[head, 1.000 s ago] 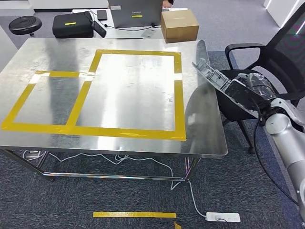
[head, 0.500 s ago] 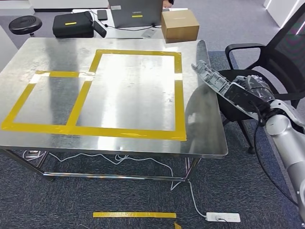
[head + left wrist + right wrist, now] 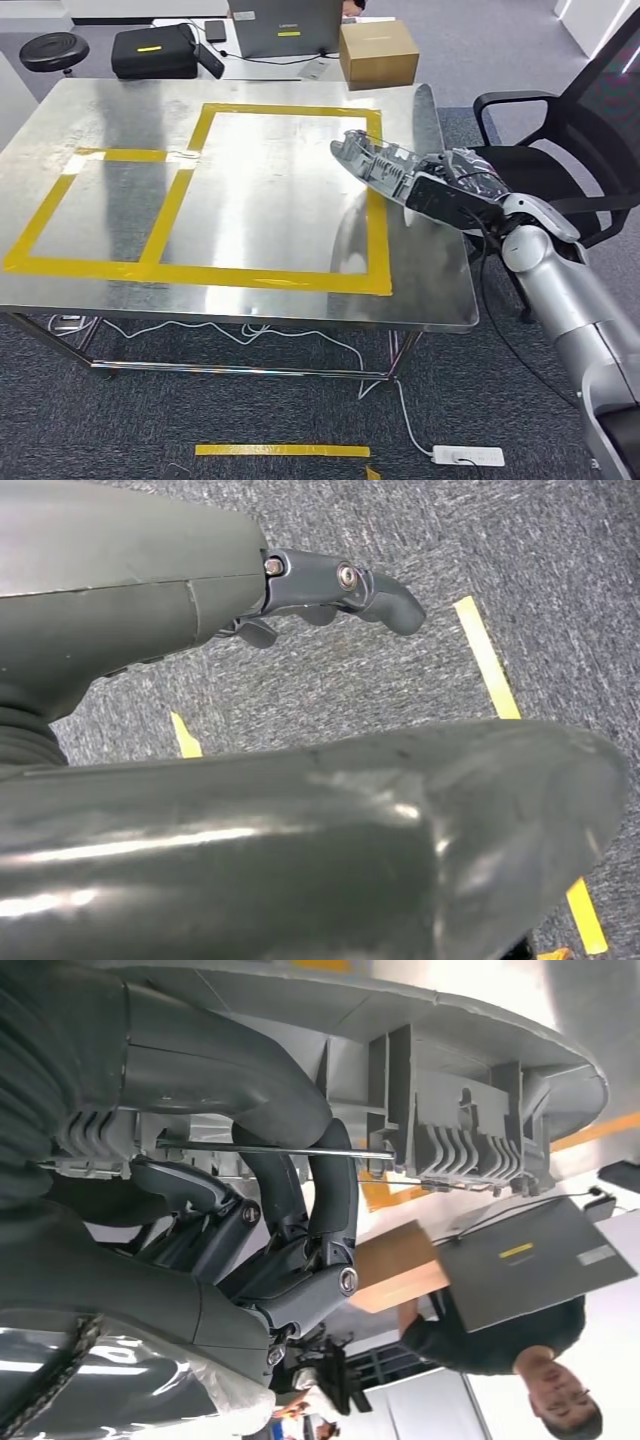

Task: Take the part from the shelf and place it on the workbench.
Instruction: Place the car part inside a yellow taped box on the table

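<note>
right hand gripping grey part above workbench, left hand empty, fingers apart

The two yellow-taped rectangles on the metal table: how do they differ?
The right rectangle is much larger than the left rectangle. The grey plastic part, held by the right hand, hangs over the right rectangle's edge; nothing hangs over the left rectangle. Both are yellow tape outlines on the steel workbench, sharing one strip.

office chair cut off at frame edge
</note>
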You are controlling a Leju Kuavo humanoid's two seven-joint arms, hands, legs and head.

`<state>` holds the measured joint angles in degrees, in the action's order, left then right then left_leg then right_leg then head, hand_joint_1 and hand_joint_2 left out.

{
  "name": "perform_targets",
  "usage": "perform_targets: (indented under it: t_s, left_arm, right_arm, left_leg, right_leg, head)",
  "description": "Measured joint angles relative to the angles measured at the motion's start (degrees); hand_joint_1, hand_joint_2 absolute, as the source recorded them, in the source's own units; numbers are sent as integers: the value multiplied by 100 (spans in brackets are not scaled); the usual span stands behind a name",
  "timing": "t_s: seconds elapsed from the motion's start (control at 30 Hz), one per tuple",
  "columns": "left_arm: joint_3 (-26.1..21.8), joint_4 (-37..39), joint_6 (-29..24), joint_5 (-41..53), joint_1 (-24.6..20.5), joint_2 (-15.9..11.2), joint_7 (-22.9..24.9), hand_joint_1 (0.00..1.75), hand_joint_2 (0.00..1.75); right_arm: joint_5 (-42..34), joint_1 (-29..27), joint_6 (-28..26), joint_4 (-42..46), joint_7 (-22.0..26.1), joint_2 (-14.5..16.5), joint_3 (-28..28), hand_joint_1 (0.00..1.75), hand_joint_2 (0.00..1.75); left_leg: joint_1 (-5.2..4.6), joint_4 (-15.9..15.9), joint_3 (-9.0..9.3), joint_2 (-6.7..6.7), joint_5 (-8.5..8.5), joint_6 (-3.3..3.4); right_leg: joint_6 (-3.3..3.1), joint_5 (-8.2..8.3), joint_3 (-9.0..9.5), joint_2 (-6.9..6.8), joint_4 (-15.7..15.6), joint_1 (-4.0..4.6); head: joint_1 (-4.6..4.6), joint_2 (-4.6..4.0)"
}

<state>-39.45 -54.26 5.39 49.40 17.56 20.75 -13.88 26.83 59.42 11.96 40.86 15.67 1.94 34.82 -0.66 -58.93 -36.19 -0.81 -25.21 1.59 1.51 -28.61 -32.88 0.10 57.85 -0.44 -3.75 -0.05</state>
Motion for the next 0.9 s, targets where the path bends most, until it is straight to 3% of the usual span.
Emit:
perform_targets:
  t_s: [0.5,0.7,0.9]
  left_arm:
    - [171,105,-126,-76,3,3,161,0,0]
    - [948,-179,-276,-822,340,10,714,0,0]
    - [1180,-224,-276,-708,347,10,497,0,0]
  right_arm:
    - [-298,118,42,10,-74,469,321,175,175]
    - [-360,18,229,10,23,622,595,175,175]
    - [-659,0,190,164,-41,883,754,175,175]
  left_leg:
    - [-5,0,0,5,0,1]
    - [-6,0,-1,5,0,0]
    - [-4,0,-1,5,0,0]
  right_leg:
    - [6,5,-1,9,-2,-5]
    - [5,3,-2,11,-2,-5]
    - [2,1,-3,9,-2,-5]
  head:
    - [-1,0]
    - [0,0]
    - [0,0]
